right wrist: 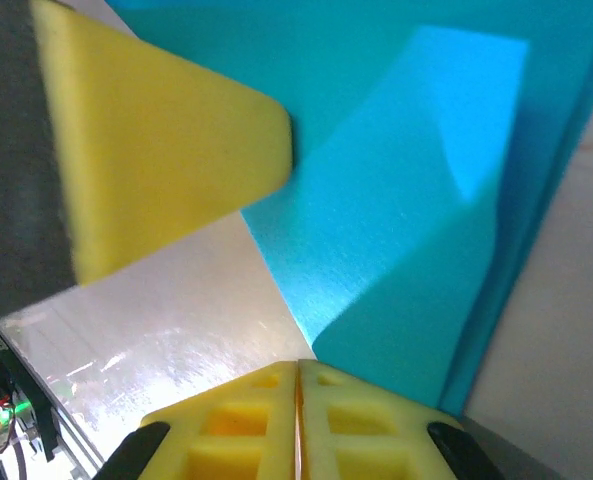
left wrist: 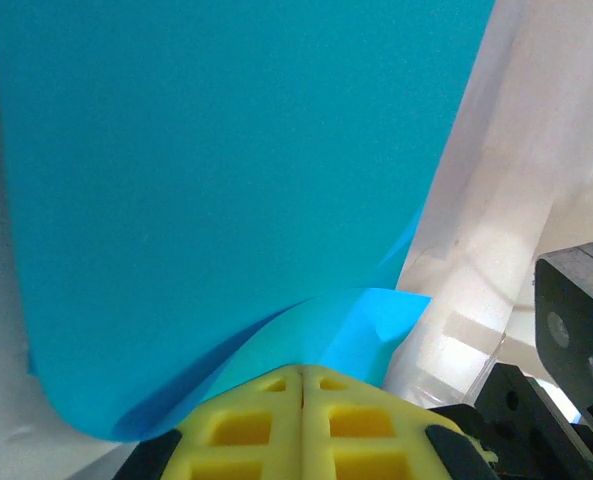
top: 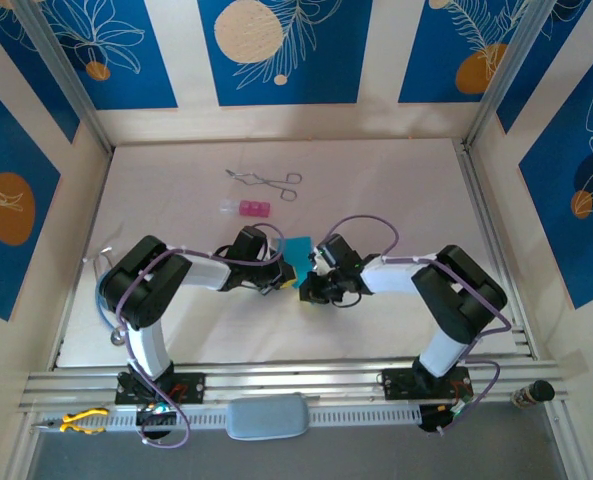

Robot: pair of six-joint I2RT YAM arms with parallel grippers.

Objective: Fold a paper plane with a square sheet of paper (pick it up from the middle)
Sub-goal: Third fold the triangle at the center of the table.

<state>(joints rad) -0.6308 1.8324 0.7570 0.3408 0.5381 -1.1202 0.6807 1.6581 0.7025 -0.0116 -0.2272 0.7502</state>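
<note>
White desk (top: 396,200), blue floral panels around it. Square sheet of paper (top: 297,249) sits mid-desk between the two tools, partly folded, layers overlapping. Left tool (top: 287,274) is fully closed, with its pads (left wrist: 246,430) pressed together on the sheet's lower fold. Right tool (top: 305,291) is closed too, pads (right wrist: 236,430) meeting with a corner of the sheet running behind one finger, not into the seam between them. Forceps (top: 266,182) and pink block (top: 248,208) lie further back, clear of the paper.
</note>
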